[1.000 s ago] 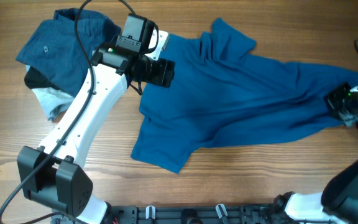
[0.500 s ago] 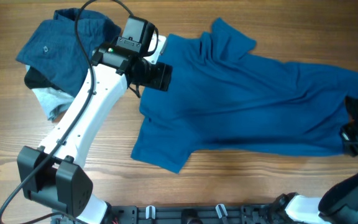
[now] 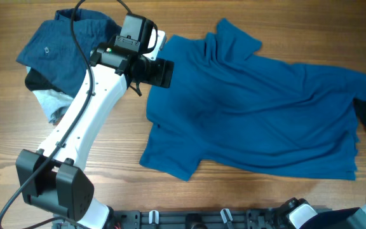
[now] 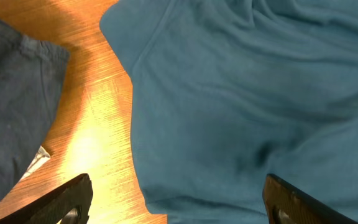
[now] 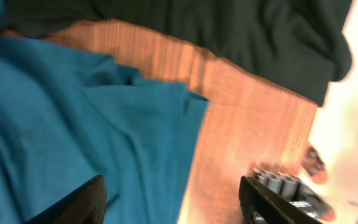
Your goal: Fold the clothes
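Clothes on a wooden table (image 3: pixel 234 203), near to far. Nearest, the right gripper (image 5: pixel 166 205) hovers over the right edge of the blue shirt (image 3: pixel 253 108), its fingers spread wide and holding nothing. A dark cloth (image 5: pixel 241 37) lies just beyond that edge. The shirt lies spread out and creased at mid-table. The left gripper (image 3: pixel 161 72), fingers likewise apart and empty, hangs above the shirt's left edge. Farther left of the shirt lies a pile of navy, black and pale-grey garments (image 3: pixel 56 51).

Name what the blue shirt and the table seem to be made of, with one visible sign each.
Shirt: soft matte cloth, maybe cotton; it lies in loose folds and wrinkles.
Table: wood or wood-look laminate, smooth, slightly glossy; grain lines run across it and light glares off it.
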{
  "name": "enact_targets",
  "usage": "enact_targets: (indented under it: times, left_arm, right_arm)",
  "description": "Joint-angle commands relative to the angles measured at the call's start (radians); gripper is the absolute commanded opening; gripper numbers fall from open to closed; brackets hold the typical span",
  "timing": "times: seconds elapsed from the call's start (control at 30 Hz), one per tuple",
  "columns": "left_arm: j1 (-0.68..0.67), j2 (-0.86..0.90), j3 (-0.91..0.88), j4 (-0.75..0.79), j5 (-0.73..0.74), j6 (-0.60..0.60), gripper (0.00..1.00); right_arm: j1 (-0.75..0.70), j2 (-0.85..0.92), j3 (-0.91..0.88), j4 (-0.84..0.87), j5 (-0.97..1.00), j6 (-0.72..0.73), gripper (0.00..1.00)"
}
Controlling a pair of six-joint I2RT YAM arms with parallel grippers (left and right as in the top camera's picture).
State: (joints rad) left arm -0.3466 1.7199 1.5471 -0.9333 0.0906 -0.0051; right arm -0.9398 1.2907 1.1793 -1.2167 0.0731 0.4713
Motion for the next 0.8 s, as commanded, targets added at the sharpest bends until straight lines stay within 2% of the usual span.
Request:
enact_targets:
  times: [0.0, 0.07, 0.17, 0.23, 0.4, 0.53, 0.67, 0.77]
  left_arm:
    - [0.004, -0.004, 0.005, 0.060, 0.027, 0.007, 0.81]
    - [0.004, 0.042, 0.005, 0.126, 0.118, 0.057, 0.54]
    - [0.002, 0.154, 0.005, 0.243, 0.202, 0.110, 0.27]
    - [-0.003, 0.223, 0.005, 0.301, 0.222, 0.130, 0.18]
    - [-0.029, 0.426, 0.005, 0.483, 0.234, 0.160, 0.08]
    - [-0.023, 0.510, 0.005, 0.509, 0.198, 0.163, 0.05]
    - [0.009, 0.571, 0.005, 0.507, -0.007, 0.124, 0.04]
    - [0.081, 0.597, 0.005, 0.502, -0.250, -0.033, 0.04]
  right_arm:
    - [0.006, -0.007, 0.002, 0.085, -0.304, -0.190, 0.67]
    - [0.037, -0.007, 0.002, 0.127, -0.495, -0.294, 0.63]
    - [0.101, -0.007, 0.002, 0.147, -0.570, -0.327, 0.62]
    - [0.140, -0.007, 0.002, 0.146, -0.598, -0.348, 0.61]
    - [0.265, -0.007, 0.002, 0.134, -0.598, -0.351, 0.61]
    - [0.288, -0.007, 0.002, 0.114, -0.597, -0.339, 0.61]
    - [0.288, -0.007, 0.002, 0.102, -0.597, -0.339, 0.61]
    - [0.288, -0.005, 0.001, 0.113, -0.582, -0.341, 0.63]
